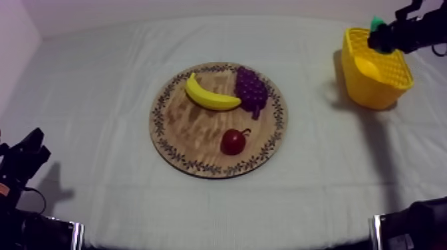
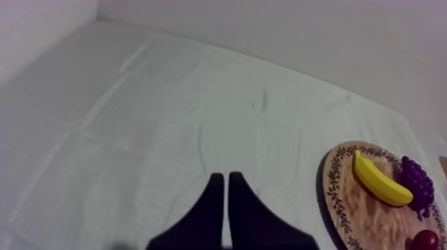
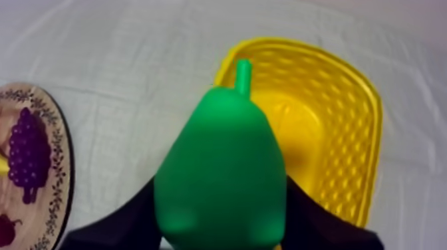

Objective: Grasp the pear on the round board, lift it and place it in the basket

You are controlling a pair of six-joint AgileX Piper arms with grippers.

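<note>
The right hand (image 1: 384,38) gripped the pear (image 3: 223,173), held over the rim of the yellow basket (image 3: 332,120). It would do best to centre the pear over the basket, lower it, then let go. The left hand (image 2: 224,199) rested closed and empty above the surface.

You have soft, dim light with a faint violet cast over the grey-white cloth tabletop (image 1: 100,86). The yellow plastic basket (image 1: 372,90) throws a soft shadow toward the round wooden board (image 1: 193,126), which has a thin dark one along its near edge. The top view's corners darken and the tabletop's far edge bows. The green toy pear (image 3: 223,179) shows a pale sheen
</note>
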